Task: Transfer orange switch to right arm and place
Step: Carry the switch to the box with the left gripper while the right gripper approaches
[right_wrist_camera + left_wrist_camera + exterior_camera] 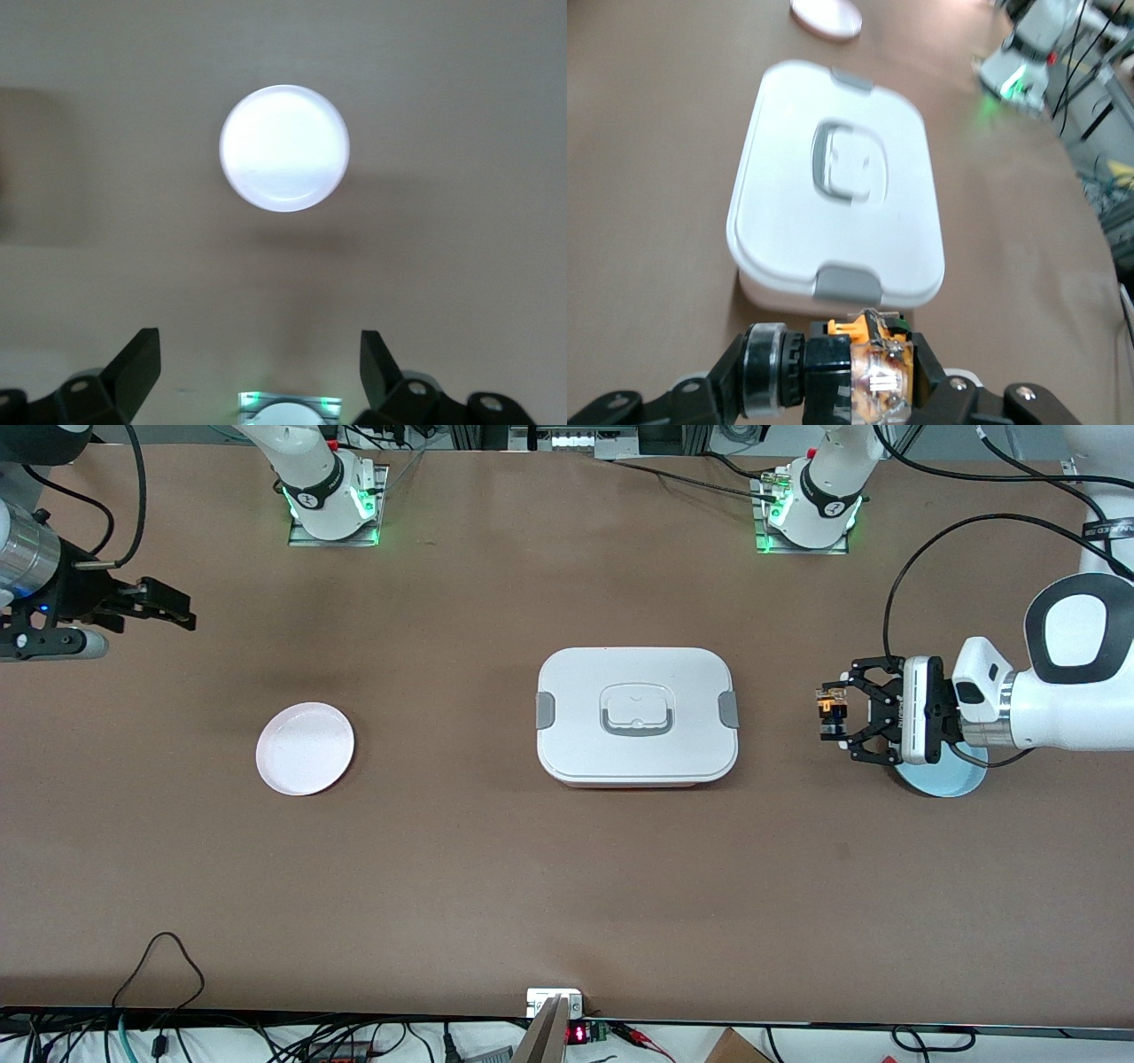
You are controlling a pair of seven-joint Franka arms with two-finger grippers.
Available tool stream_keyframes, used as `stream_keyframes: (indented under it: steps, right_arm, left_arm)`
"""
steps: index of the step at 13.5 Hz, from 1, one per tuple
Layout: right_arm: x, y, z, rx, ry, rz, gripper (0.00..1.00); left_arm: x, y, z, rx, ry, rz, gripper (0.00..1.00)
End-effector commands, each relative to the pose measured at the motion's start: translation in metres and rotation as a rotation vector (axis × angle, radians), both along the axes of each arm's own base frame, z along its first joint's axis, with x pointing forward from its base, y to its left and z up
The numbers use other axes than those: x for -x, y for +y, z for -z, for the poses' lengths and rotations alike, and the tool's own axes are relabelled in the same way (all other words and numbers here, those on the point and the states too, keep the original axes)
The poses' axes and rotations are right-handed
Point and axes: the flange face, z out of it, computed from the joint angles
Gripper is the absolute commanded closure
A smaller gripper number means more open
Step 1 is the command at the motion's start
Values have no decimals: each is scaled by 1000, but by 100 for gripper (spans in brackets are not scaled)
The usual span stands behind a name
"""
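Observation:
My left gripper (831, 716) is shut on the orange switch (829, 708), a small black part with orange pieces, and holds it in the air over bare table between the white box and a light blue plate. In the left wrist view the orange switch (873, 376) sits crosswise between the fingers, black body and clear ring to one side. My right gripper (168, 607) is open and empty, up in the air at the right arm's end of the table, over bare table beside the white plate (305, 747). In the right wrist view the white plate (283, 148) lies ahead of the spread fingers.
A closed white lunch box (636, 715) with grey clips and handle stands mid-table; it also shows in the left wrist view (837, 181). A light blue plate (948, 777) lies under the left wrist. Cables run along the table's near edge.

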Motion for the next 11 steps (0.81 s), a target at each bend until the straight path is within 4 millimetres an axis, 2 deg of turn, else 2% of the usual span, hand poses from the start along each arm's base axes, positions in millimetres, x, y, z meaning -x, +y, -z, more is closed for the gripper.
stream_keyframes:
  steps: [1,4,6,7,11]
  right_arm:
    - [2,13,0,-96,47,0,0]
    - [0,29,13,-192,100,4,0]
    - [-2,53,27,-218,145,-28,0]
    - [-7,60,35,-272,156,-24,0]
    - [-26,85,60,-459,181,22,0]
  left_arm:
    - [2,-28,-1,153,-25,45,100]
    - [5,-70,13,408,-46,53,100]
    - [5,-106,13,555,-55,46,100]
    - [5,-121,8,591,-64,35,100]
    - [16,-208,0,665,-90,4,100]
